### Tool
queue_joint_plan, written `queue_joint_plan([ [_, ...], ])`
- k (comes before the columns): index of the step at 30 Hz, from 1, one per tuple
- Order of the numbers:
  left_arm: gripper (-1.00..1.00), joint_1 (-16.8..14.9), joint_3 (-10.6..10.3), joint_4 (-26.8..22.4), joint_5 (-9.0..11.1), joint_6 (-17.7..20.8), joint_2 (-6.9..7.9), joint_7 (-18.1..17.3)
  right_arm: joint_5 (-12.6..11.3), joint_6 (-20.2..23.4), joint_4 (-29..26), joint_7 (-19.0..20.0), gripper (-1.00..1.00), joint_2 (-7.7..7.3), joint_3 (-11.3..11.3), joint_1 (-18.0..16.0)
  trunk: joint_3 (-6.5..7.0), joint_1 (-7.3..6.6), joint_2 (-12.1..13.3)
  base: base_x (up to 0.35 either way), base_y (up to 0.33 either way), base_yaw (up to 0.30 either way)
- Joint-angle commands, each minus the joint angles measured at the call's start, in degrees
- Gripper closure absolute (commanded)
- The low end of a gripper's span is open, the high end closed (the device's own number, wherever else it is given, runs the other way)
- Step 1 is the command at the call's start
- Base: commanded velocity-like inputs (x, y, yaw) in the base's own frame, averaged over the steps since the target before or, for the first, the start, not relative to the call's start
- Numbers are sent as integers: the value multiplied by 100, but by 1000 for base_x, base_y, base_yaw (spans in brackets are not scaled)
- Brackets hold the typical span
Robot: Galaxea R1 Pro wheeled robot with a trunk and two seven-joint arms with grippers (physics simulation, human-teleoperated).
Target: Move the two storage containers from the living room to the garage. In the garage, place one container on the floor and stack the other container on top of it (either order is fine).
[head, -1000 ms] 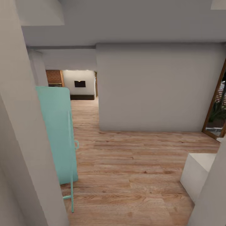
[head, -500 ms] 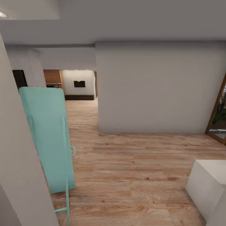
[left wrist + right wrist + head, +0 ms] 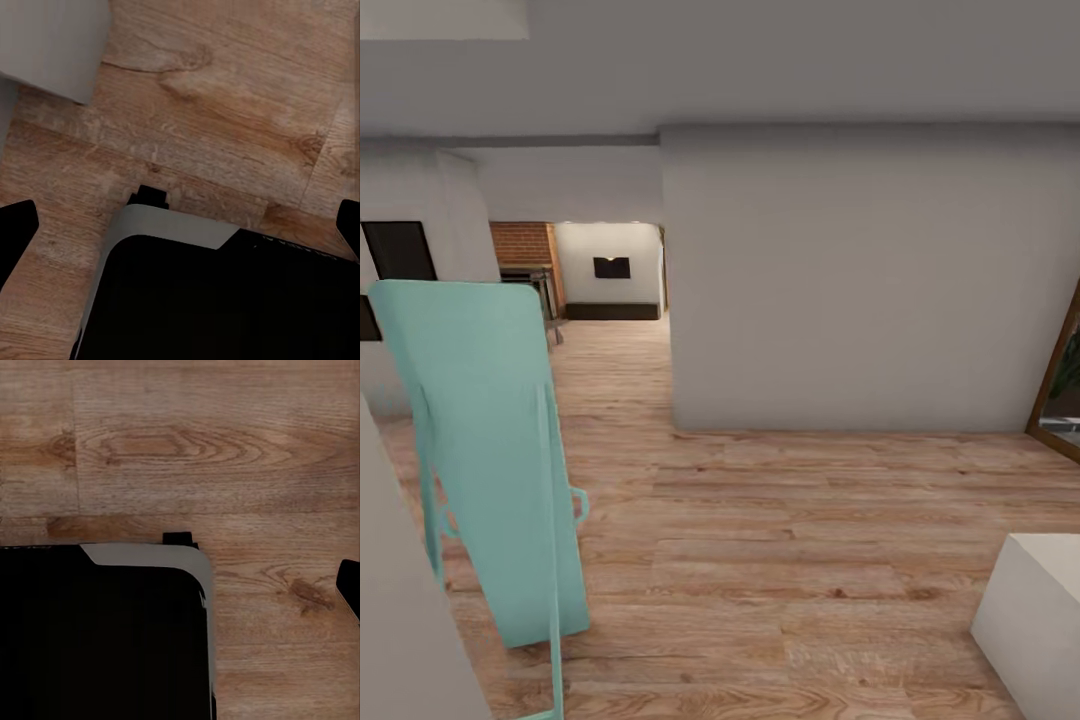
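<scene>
The storage containers are out of view. I stand on a light wood-plank floor [image 3: 790,520] in a passage. Far down the corridor the living room shows, with a red-brick fireplace [image 3: 525,243], a black wall TV [image 3: 612,267] and a dark low bench [image 3: 612,311]. In the left wrist view my left gripper [image 3: 180,225] is open over the planks, one black fingertip [image 3: 16,225] at each picture edge and nothing between them. My right gripper [image 3: 180,585] hangs over the planks too, with one fingertip [image 3: 349,585] at the far edge. The garage is out of view.
A tall turquoise panel on thin legs [image 3: 480,450] stands close at left, beside a pale wall [image 3: 400,620]. A grey wall block [image 3: 860,280] fills the middle. A white block [image 3: 1035,620] sits low at right, a wood-framed glass door [image 3: 1060,390] beyond it. My dark base [image 3: 217,300] shows below.
The camera has moved: the near left wall takes up less of the picture, the turquoise panel sits further left, the white block lower right, and dark wall panels now show at left.
</scene>
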Motion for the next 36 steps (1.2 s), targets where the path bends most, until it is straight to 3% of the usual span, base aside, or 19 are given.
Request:
queue_joint_plan([
  [1,-100,-4,-49,1,41,-15,0,15,-53,-27,17,20,-100,2,46,-7,-8,4,-5,322,0,0],
  [36,-100,-4,-48,1,59,25,1,15,-55,-10,17,19,-100,-1,48,-7,-8,4,-5,307,-114,0],
])
